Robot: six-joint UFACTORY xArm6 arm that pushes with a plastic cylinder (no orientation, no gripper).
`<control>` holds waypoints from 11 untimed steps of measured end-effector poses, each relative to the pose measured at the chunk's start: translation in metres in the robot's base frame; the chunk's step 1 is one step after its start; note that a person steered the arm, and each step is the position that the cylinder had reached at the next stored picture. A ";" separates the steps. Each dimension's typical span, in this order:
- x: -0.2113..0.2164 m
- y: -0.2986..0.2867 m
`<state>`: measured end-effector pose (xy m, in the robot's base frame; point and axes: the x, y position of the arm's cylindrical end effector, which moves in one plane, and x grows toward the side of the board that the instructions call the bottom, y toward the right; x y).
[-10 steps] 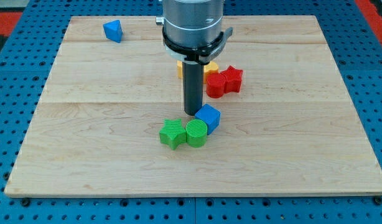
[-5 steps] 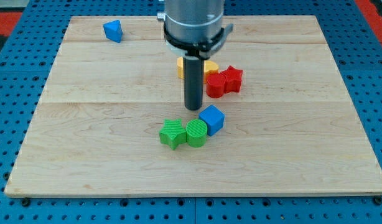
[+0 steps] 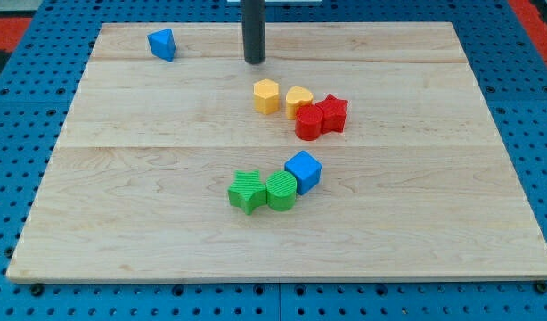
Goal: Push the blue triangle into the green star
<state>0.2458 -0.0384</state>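
Observation:
The blue triangle (image 3: pixel 162 44) lies near the board's top left corner. The green star (image 3: pixel 247 191) sits below the board's middle, touching a green cylinder (image 3: pixel 281 191) on its right. A blue cube (image 3: pixel 303 171) touches that cylinder's upper right. My tip (image 3: pixel 254 61) is near the view's top, to the right of the blue triangle and well apart from it, far above the green star.
A yellow hexagon block (image 3: pixel 266 96) and a yellow heart (image 3: pixel 297 100) sit right of centre. A red cylinder (image 3: pixel 309 123) and a red star (image 3: pixel 332 113) touch each other beside the heart. The wooden board (image 3: pixel 434 223) lies on a blue pegboard.
My rod has moved from just above the blue cube up toward the view's top. The arm's body has left the view, uncovering the yellow blocks. Only the blue cube has moved, slightly to the right.

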 end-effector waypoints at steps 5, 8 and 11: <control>0.049 -0.160; 0.120 -0.210; 0.078 -0.101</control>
